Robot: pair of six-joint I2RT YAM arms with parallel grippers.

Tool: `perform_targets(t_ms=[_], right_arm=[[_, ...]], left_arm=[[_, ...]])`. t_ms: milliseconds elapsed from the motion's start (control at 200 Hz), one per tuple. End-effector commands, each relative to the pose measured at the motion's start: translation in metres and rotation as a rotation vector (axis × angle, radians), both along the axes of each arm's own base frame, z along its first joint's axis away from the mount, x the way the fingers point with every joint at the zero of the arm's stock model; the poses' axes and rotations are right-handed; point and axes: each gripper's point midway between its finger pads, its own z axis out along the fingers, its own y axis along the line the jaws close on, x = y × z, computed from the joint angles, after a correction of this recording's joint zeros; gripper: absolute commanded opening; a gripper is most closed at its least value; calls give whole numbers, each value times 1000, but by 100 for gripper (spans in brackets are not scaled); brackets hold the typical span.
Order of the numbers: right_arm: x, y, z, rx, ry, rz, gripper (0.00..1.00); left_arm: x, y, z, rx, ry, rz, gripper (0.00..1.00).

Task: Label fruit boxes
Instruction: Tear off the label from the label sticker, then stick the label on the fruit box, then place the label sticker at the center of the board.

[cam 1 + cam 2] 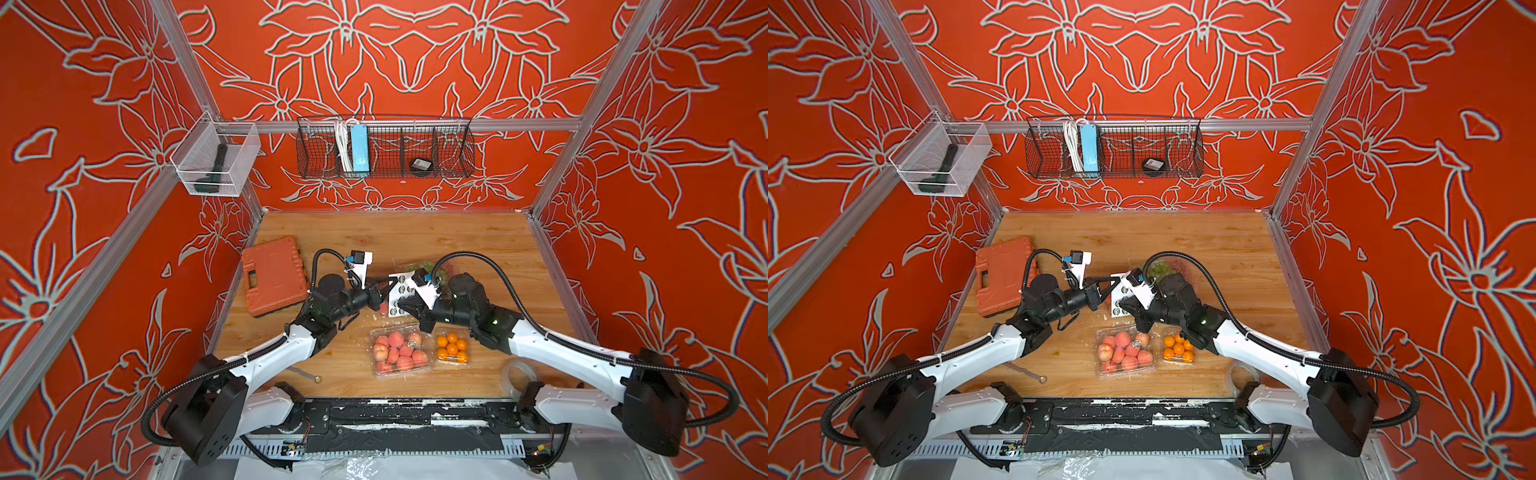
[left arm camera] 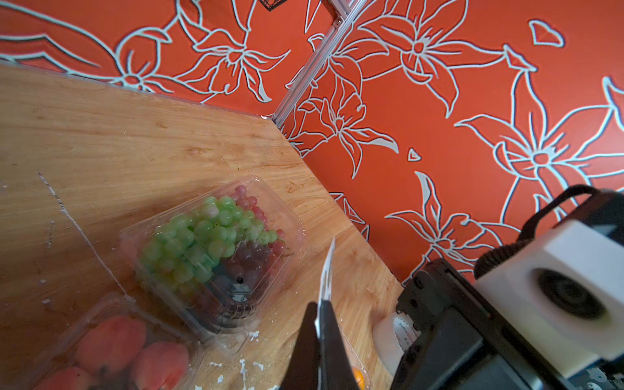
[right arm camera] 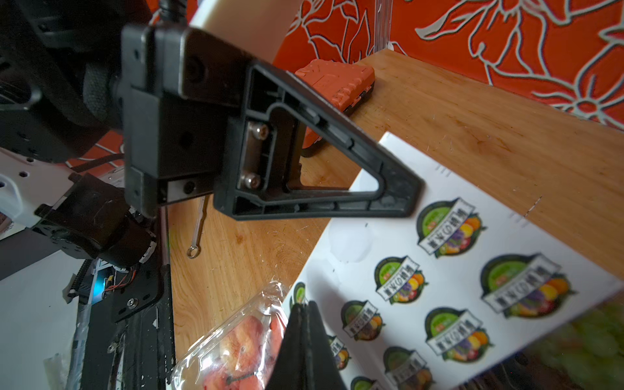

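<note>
A white sticker sheet [image 1: 402, 291] hangs in the air between my grippers. My left gripper [image 1: 390, 286] is shut on its edge, seen edge-on in the left wrist view [image 2: 319, 312]. My right gripper [image 1: 401, 309] is shut on the sheet's near edge [image 3: 305, 309], among round fruit stickers [image 3: 449, 226]. The large peach box [image 1: 401, 351] carries one sticker. Next to it lies the orange box [image 1: 452, 349]. The grape box [image 2: 216, 250] is partly behind my right arm. A small peach box [image 2: 111, 351] sits under the sheet.
An orange tool case [image 1: 274, 276] lies at the left edge of the table [image 1: 415, 237]. A thin metal rod [image 1: 305, 374] and a clear tape roll [image 1: 517, 374] rest near the front edge. A wire basket [image 1: 384, 147] hangs on the back wall.
</note>
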Motion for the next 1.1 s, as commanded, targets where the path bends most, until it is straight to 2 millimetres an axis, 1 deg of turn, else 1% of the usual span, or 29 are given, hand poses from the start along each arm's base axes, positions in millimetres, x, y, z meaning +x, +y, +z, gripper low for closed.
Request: perform_targets(t_ms=[0,130,185,240,295,310,340,430,470,530,586,651,711,811,936,971,1001,1096], right_arm=[[-2,5,15,28,-38,28,0],[-3,6,13,28,-30,35,0],[0,4,16,33,-20,12,0],[7,-2,18,20,-14,-34,0],[17,-10,21,2,3,-84,0],[20,-13,19,-10,15,-93,0],[26,-18,22,-27,31,-114,0],[49,-38,12,-113,108,-201,0],[61,-47,10,-148,135,-252,0],[74,-57,1,-214,181,-310,0],[85,-66,-9,-275,216,-364,0],[97,-76,-23,-348,256,-418,0],[107,-82,-34,-386,286,-454,0],[117,-91,-49,-433,338,-491,0],[129,-99,-60,-459,380,-516,0],[131,-100,-62,-469,395,-503,0],[136,-103,-63,-481,404,-515,0],[143,-110,-69,-502,419,-552,0]], left_arm=[[6,4,1,-17,8,26,0],[10,6,-3,-2,13,43,0],[15,13,-8,22,23,75,0],[23,27,-15,55,34,140,0],[29,48,-24,98,50,233,0],[30,54,-28,113,56,260,0],[32,68,-35,145,74,318,0],[36,102,-66,265,164,450,0],[36,112,-82,295,212,470,0],[35,123,-108,336,296,489,0],[33,137,-130,388,359,543,0],[29,153,-144,426,400,622,0],[24,163,-147,437,407,670,0],[20,175,-149,479,433,725,0],[18,184,-174,599,536,741,4],[18,183,-179,606,548,731,8],[18,181,-181,605,552,720,8],[19,178,-179,575,535,716,10]])
